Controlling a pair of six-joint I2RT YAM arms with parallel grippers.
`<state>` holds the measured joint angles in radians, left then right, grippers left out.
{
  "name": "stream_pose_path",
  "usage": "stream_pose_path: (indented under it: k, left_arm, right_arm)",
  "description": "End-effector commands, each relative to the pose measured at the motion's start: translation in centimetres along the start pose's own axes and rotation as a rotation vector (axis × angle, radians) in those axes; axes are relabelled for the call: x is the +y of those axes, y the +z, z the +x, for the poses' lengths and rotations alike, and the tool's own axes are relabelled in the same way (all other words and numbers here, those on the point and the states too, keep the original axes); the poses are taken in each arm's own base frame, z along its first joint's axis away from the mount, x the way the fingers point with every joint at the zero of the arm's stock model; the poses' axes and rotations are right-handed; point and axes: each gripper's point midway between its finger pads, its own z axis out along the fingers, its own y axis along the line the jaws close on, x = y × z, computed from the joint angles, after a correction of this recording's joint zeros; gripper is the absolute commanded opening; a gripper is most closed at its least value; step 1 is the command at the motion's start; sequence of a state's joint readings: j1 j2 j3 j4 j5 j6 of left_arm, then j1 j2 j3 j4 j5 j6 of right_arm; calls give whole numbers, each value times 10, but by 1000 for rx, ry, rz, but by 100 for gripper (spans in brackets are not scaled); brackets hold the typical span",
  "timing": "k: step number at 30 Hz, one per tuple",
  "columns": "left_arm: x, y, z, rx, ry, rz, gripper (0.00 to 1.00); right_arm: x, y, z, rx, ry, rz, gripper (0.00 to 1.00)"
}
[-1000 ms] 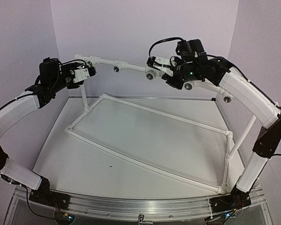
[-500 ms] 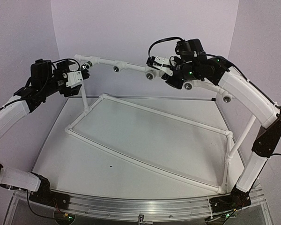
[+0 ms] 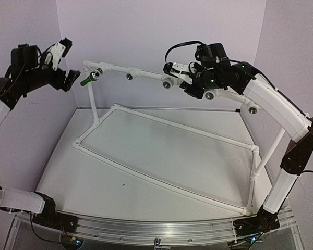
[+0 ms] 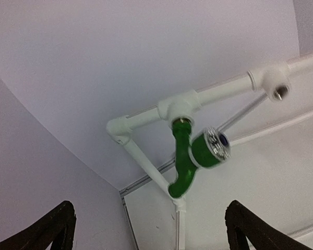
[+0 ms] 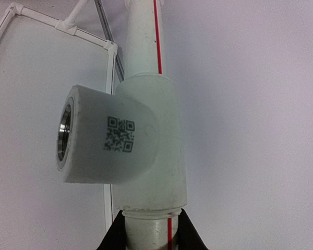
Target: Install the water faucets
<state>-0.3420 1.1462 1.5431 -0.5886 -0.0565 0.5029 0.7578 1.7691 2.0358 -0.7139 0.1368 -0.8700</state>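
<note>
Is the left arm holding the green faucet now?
No, the green faucet hangs from the white tee fitting, clear of the open left fingers.

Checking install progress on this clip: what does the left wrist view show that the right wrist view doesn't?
Only the left wrist: a green faucet seated in the corner tee, with the left fingers spread wide and empty below it. Only the right wrist: a close tee fitting bearing a QR code, its metal socket empty, a red stripe along the white pipe, and the right fingers pressed on that pipe's sides. Both: the white pipe frame, the pale wall and an unfilled tee socket.
</note>
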Motion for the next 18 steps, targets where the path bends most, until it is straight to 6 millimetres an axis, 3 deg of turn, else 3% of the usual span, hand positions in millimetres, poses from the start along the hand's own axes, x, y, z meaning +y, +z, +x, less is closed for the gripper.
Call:
stream_pose_path:
  k: [1, 5, 7, 11, 13, 18]
  left_arm:
    - [20, 26, -12, 112, -559, -31, 100]
    - [39, 47, -12, 68, -967, 54, 100]
    - [56, 46, -12, -1, -1161, 53, 100]
    - [69, 35, -18, -107, -1403, 50, 100]
    - [65, 35, -11, -116, -1545, 107, 100]
    - [32, 47, 26, -192, -2004, 317, 100]
  right_arm:
    - [18, 0, -9, -20, 61, -76, 0]
    - [18, 0, -10, -23, 60, -76, 0]
    - [17, -1, -10, -24, 59, -72, 0]
    - [16, -2, -10, -24, 66, -67, 0]
    - [15, -3, -10, -23, 69, -66, 0]
    - [15, -4, -8, -22, 72, -60, 0]
